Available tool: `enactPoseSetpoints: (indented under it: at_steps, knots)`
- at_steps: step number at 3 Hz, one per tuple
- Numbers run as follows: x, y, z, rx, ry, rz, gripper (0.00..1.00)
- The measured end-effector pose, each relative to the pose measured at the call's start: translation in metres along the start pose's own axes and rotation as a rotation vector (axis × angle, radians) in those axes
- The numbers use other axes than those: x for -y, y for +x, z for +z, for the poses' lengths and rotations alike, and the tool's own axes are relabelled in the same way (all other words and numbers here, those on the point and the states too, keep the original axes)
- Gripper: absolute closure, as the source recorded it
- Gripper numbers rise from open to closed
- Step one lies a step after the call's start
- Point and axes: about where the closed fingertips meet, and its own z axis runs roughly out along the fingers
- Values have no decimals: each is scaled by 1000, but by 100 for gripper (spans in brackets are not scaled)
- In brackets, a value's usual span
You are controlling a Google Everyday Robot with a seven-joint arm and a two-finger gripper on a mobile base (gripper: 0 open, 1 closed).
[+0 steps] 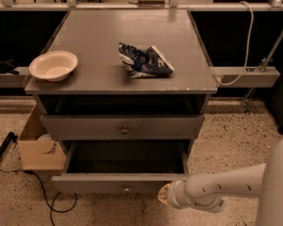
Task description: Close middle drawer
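Note:
The middle drawer [108, 183] is pulled far out of the grey cabinet. Its dark inside is open to view and its small round knob [126, 189] faces front. The uppermost knobbed front [124, 126] sits above it, with a dark gap under the cabinet top. The lowest front is hidden beneath the open drawer. My gripper [163, 195] is at the end of the white arm [217, 189], low down at the right end of the middle drawer's front, close to or touching it.
A cream bowl [53, 65] and a crumpled blue chip bag [144, 60] lie on the cabinet top [99, 36]. A cardboard box [37, 147] and a black cable [42, 192] are on the speckled floor to the left. A white rail [247, 76] runs to the right.

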Motion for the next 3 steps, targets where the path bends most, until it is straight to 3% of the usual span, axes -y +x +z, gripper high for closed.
enactPoseSetpoints:
  at_steps: [1, 3]
  knots:
    - [6, -15, 8, -6, -1, -38, 100]
    - [43, -32, 26, -49, 27, -72, 100]
